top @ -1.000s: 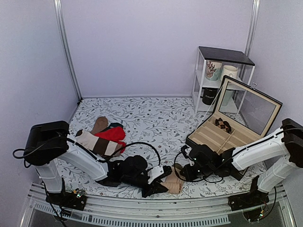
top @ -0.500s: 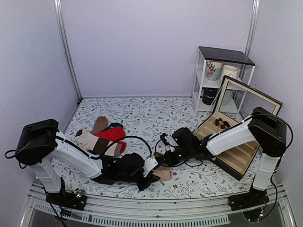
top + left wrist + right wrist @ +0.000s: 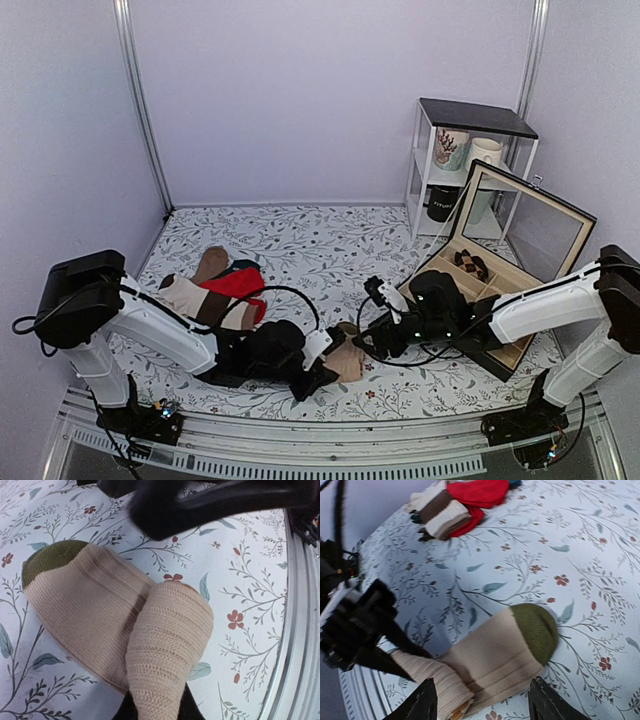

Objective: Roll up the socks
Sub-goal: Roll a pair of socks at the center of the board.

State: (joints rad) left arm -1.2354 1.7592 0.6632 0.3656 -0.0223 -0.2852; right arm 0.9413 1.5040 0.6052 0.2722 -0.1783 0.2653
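Observation:
The socks [image 3: 347, 362] lie near the table's front edge, tan-beige with an olive-green toe [image 3: 536, 629]. One end is wound into a tight roll [image 3: 167, 645]; the flat part [image 3: 85, 602] stretches away to the toe [image 3: 50, 560]. My left gripper [image 3: 325, 372] is shut on the roll, its dark fingers [image 3: 131, 713] showing just under the fabric. My right gripper [image 3: 373, 345] hovers over the toe end, open, with its fingertips [image 3: 422, 702] on either side of the flat part and not touching it. In the right wrist view the left gripper [image 3: 362, 630] holds the roll [image 3: 432, 680].
A pile of other socks [image 3: 225, 290], bright red and cream with brown bands, lies at the left. An open compartment box [image 3: 480, 290] with a raised glass lid stands at the right, behind it a small shelf [image 3: 465, 160] with mugs. A metal rail [image 3: 300, 645] borders the front edge.
My right gripper has opened and let go of the sock, drawing back a little to the right. The left gripper has kept its hold on the roll.

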